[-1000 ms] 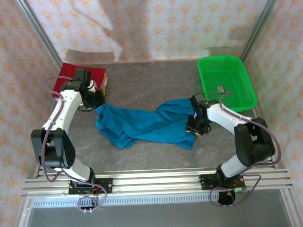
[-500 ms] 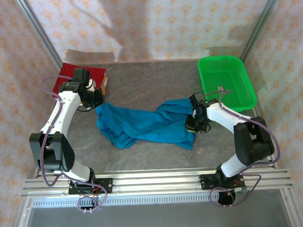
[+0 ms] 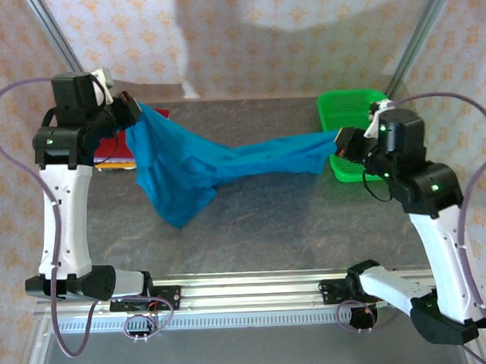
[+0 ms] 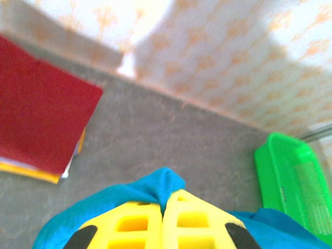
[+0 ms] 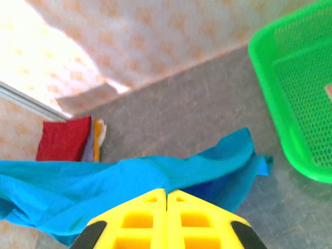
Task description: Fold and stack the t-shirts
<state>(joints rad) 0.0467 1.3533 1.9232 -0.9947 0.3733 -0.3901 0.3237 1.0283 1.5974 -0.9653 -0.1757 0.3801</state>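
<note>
The teal-blue t-shirt (image 3: 202, 167) hangs stretched in the air between both arms, sagging toward the table at the left. My left gripper (image 3: 133, 110) is raised at the back left and shut on one end of the shirt (image 4: 155, 188). My right gripper (image 3: 341, 143) is raised at the right, in front of the basket, and shut on the other end (image 5: 171, 176). Both pairs of yellow fingers (image 4: 129, 223) (image 5: 197, 220) press together on cloth. A stack of folded shirts with a dark red one on top (image 4: 41, 111) (image 5: 62, 140) lies at the back left, with orange and yellow edges beneath.
A green mesh basket (image 3: 348, 106) (image 5: 301, 83) stands at the back right, partly behind the right arm. The grey tabletop (image 3: 292, 220) lies under the hanging shirt. Patterned walls close off the back and sides.
Both arms have lifted high off the table and pulled apart, raising the teal shirt from a crumpled heap into a stretched span. The right gripper closed on the cloth during this time.
</note>
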